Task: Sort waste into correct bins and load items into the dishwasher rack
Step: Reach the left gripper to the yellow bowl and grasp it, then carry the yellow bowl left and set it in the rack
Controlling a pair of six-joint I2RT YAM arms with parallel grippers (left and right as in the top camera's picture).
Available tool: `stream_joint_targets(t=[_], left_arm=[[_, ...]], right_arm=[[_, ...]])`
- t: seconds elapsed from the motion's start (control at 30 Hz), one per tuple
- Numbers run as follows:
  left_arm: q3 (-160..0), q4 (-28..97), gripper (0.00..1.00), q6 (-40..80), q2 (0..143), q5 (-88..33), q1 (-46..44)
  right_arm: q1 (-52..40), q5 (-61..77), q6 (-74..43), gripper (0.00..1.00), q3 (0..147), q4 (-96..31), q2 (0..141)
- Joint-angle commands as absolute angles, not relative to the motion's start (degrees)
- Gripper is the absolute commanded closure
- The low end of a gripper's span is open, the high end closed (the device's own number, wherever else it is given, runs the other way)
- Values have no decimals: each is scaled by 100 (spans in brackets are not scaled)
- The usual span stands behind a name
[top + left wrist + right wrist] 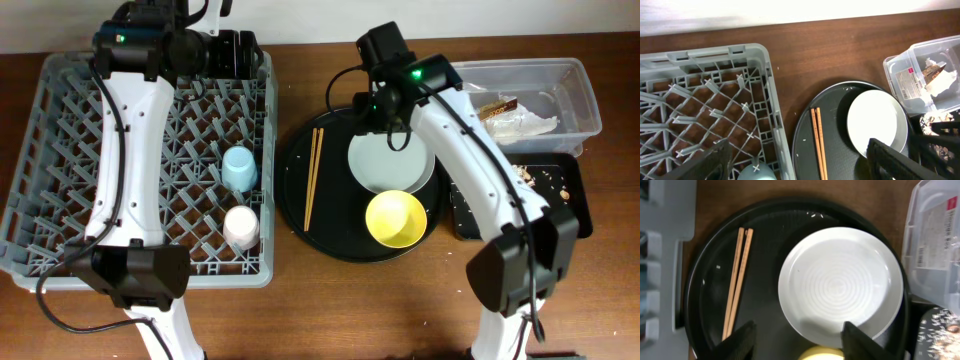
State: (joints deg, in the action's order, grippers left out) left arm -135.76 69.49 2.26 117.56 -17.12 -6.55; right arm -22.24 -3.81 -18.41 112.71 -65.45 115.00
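The right gripper [799, 330] hangs with its fingers spread and empty. The pale round plate [840, 285] lies just below and ahead of it on the round black tray [705, 305], with the chopsticks [737, 280] off to its left. The plate looks stiff, glossy, likely slippery and breakable. Because it lies flat, its raised rim is the only hold. The overhead view shows the yellow bowl [396, 218] crowding the near rim, and the light-blue cup [238, 167] in the dishwasher rack [60, 100]. The left gripper [797, 150] is also spread and empty.
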Motion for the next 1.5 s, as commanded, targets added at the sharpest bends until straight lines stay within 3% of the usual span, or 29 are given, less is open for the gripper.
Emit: stream_joint_targets(t=[0.0, 0.33, 0.4, 0.5, 0.6, 0.63, 0.7, 0.87, 1.07, 1.33, 1.43, 1.47], left_arm=[[-13699, 6943, 7, 239, 11730, -1671, -620], [-13699, 6897, 4, 239, 11730, -1505, -620], [-13697, 6947, 4, 340, 11732, -1590, -639], [-13618, 7164, 4, 451, 11732, -1588, -987], [-13336, 7319, 5, 451, 11743, -1586, -1551], [-13148, 7338, 9, 454, 11743, -1588, -1765], [-12731, 7312, 16, 456, 11743, -1588, -2150], [-11655, 7168, 21, 604, 11743, -1586, -2915], [-10337, 6254, 23, 602, 11778, -1385, -3782], [-9636, 5122, 23, 598, 12516, -1323, -3870], [-9636, 5124, 44, 598, 12604, -1372, -3868], [-9636, 5122, 55, 598, 12604, -1369, -3868]], right_arm=[[-2255, -447, -2003, 48, 11310, -6514, 11900], [-2440, -220, -1999, 51, 11303, -6449, 12505], [-2399, -215, -2073, 59, 11327, -6451, 12479], [-2064, -213, -2152, 59, 11550, -6630, 12068], [-1396, -215, -2150, 55, 12202, -7172, 11426], [-1155, -213, -2150, 45, 12383, -7330, 11255], [-624, -211, -2150, 36, 12540, -7526, 10954], [23, -93, -2150, 35, 12525, -7900, 10888], [1, -67, -2150, 32, 12075, -7966, 10912], [1, -69, -2145, 30, 11161, -7773, 10912], [1, -69, -2147, 30, 10947, -7601, 10912], [1, -69, -2147, 30, 10914, -7561, 10912]])
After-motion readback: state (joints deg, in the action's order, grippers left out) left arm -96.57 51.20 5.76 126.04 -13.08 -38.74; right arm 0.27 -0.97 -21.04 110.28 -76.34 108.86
